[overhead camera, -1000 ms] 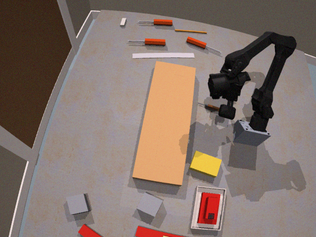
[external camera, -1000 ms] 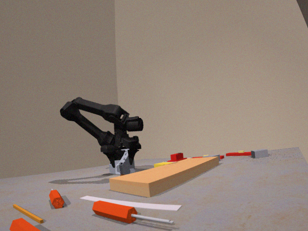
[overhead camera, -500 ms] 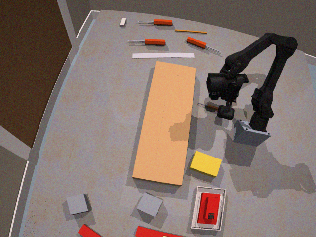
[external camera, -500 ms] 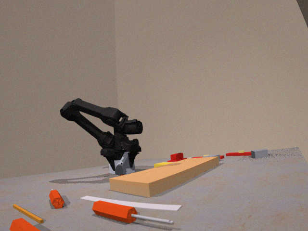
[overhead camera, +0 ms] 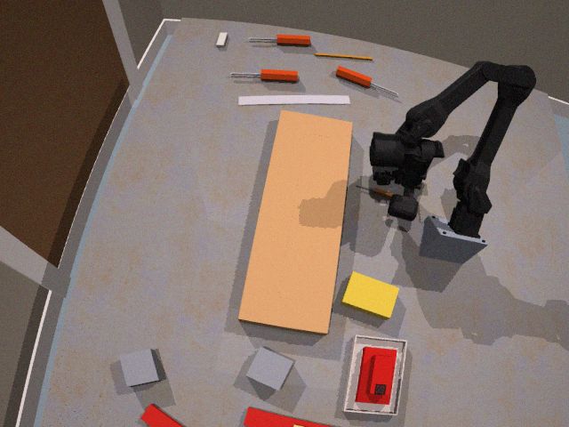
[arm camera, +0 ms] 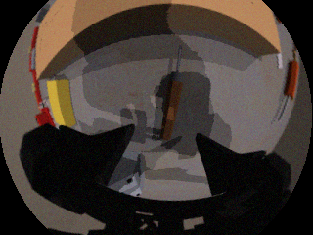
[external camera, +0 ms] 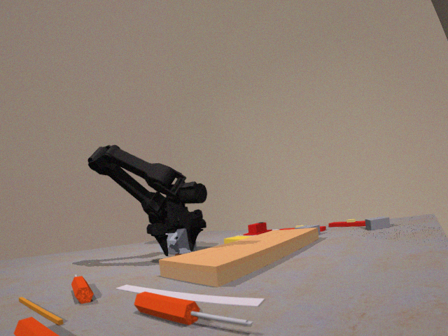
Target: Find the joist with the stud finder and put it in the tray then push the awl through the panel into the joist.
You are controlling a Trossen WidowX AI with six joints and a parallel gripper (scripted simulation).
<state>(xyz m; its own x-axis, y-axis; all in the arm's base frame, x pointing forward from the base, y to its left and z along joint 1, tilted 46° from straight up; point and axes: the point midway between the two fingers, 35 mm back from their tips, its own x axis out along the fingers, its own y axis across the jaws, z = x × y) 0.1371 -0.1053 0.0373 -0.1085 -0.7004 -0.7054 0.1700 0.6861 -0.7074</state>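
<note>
The awl (overhead camera: 382,191) (arm camera: 172,105) lies on the table between the panel and the arm's base, its brown handle towards the gripper and its thin shaft pointing at the panel. My gripper (external camera: 178,253) (arm camera: 166,132) is open and points down low over the awl. In the wrist view the handle's end lies between the fingertips' directions, with nothing gripped. The tan floor panel (overhead camera: 293,257) (external camera: 231,256) (arm camera: 235,10) lies flat, with the arm's shadow on it. The red stud finder (overhead camera: 377,374) (external camera: 257,228) lies inside the white-rimmed tray (overhead camera: 371,412). The joist is hidden.
A yellow block (overhead camera: 370,294) (arm camera: 61,103) lies between the panel and the tray. Two grey blocks (overhead camera: 139,367) (overhead camera: 269,368) stand beyond the panel's near end. Orange-handled screwdrivers (overhead camera: 279,75) (overhead camera: 353,76), a pencil-like stick (overhead camera: 343,56) and a white strip (overhead camera: 293,100) lie past its far end.
</note>
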